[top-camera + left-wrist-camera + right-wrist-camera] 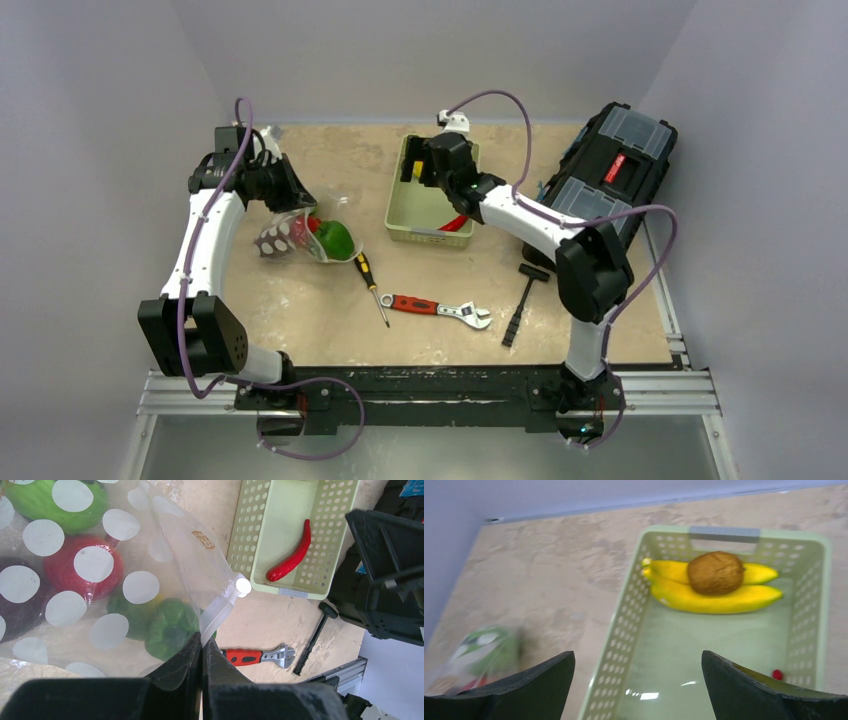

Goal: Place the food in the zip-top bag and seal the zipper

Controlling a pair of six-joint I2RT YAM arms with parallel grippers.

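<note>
The clear dotted zip-top bag (292, 233) lies left of centre and holds a green pepper (337, 240), a red fruit (82, 565) and other green food (60, 500). My left gripper (290, 203) is shut on the bag's mouth edge, and its jaws (202, 644) pinch the pale zipper strip (220, 611). My right gripper (425, 170) is open and empty, and it hovers (638, 670) over the pale green basket (624, 625). The basket holds yellow bananas (714, 594), a brown round fruit (715, 572) and a red chilli (292, 555).
A screwdriver (372, 285), a red-handled wrench (435, 308) and a black hammer (522, 300) lie in front of the basket (420, 215). A black toolbox (610, 170) stands at the back right.
</note>
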